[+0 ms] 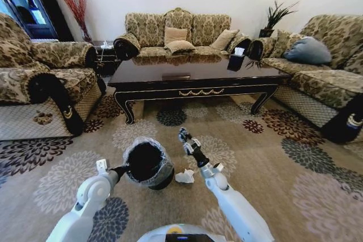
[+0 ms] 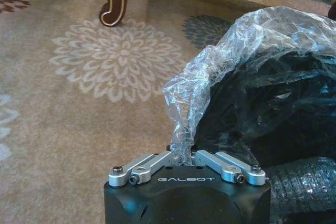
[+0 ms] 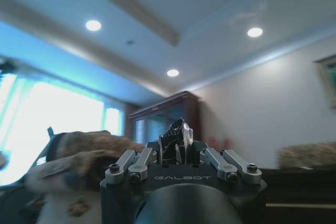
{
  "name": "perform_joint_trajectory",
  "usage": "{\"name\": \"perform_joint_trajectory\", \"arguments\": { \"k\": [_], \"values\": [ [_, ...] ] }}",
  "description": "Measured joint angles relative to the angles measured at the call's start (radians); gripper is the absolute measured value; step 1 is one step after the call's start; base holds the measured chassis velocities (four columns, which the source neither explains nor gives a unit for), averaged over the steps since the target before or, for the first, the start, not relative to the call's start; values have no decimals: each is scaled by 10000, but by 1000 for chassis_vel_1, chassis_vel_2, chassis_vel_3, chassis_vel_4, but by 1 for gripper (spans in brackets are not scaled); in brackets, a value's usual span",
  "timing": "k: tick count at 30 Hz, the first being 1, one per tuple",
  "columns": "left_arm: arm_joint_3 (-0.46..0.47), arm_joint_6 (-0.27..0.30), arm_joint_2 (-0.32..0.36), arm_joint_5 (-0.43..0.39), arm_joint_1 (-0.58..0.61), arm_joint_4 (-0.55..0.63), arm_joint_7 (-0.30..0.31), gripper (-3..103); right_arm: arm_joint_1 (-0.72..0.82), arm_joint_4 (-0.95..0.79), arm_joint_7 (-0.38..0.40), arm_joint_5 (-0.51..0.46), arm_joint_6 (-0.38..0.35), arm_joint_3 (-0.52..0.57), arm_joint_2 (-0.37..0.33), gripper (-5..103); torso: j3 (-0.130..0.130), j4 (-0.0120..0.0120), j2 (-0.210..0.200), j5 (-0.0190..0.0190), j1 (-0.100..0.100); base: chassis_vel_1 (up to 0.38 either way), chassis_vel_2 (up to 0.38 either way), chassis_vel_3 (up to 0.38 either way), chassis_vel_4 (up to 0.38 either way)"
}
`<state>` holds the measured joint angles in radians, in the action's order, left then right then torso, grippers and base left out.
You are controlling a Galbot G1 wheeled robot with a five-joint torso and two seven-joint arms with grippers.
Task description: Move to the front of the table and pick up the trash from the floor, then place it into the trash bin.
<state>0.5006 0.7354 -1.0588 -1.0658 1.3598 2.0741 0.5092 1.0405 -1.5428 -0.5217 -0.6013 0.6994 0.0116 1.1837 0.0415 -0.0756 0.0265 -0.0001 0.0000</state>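
The trash bin (image 1: 146,162), black with a crinkly clear liner, stands on the flowered carpet floor (image 1: 266,168) just ahead of me. My left gripper (image 1: 122,169) is at its rim, shut on a fold of the clear liner (image 2: 184,129). A crumpled white paper wad of trash (image 1: 185,176) lies on the floor right beside the bin. Above that wad my right gripper (image 1: 182,135) is raised and points up toward the ceiling, its fingertips (image 3: 178,137) partly open with a small dark object seen between them. The dark glossy table (image 1: 193,75) stands beyond the bin.
Patterned sofas stand at the left (image 1: 39,83), back (image 1: 176,35) and right (image 1: 323,77) of the table. A curved table leg (image 2: 113,1) is well beyond the bin. A tissue box (image 1: 239,52) sits on the table's far right. Open carpet lies to my right.
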Motion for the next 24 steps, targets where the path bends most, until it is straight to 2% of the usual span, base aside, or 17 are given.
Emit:
{"name": "perform_joint_trajectory", "arguments": {
  "k": [4, 10, 13, 24],
  "values": [
    [-323, 0, 141, -82, -371, -154, 91, 2, -117, -309, -96, 518, 161, -690, -608, 30, 0, 0, 0, 1, 0, 0, 0, 0, 0],
    [-507, 0, 163, -118, -650, -242, 112, 2, -129, -726, -105, 601, 160, -1201, -1055, 30, 0, -1, 0, 1, 0, 0, 0, 0, 0],
    [-671, 0, -41, -93, -710, -281, 148, 2, -182, -953, -22, 760, 89, -1621, -1403, 30, 0, 0, 0, 1, 0, 0, 0, 0, 0],
    [-941, 0, -467, -89, -593, -129, 117, 2, -337, -194, -17, 1080, 161, -1825, -1290, 30, 0, 1, 0, 2, -1, 0, 0, 0, 0]
  ]
}}
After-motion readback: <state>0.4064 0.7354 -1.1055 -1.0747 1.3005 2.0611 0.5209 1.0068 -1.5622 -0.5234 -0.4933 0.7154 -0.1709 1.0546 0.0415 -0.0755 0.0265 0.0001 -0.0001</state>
